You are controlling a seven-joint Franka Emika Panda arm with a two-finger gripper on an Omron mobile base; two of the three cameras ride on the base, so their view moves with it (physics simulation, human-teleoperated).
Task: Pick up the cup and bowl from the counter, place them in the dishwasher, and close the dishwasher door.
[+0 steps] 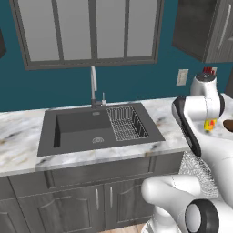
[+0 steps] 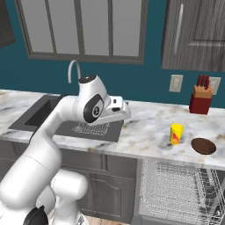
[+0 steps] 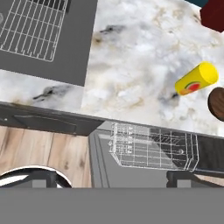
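The jaws (image 3: 112, 177) are spread wide and empty at the bottom of the hand view. The cup (image 3: 197, 79) is seen upright on the counter (image 3: 140, 65) toward the upper right, the bowl (image 3: 217, 103) just beside it, above the dishwasher (image 3: 153, 151) rack.

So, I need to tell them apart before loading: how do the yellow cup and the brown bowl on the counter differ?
The cup is yellow with a red-orange patch; the bowl is plain dark brown. The cup stands tall and narrow; the bowl is shallow and wider. The cup sits nearer the sink; the bowl lies to its right. Both stand apart and upright on the marble counter, above the open dishwasher rack.
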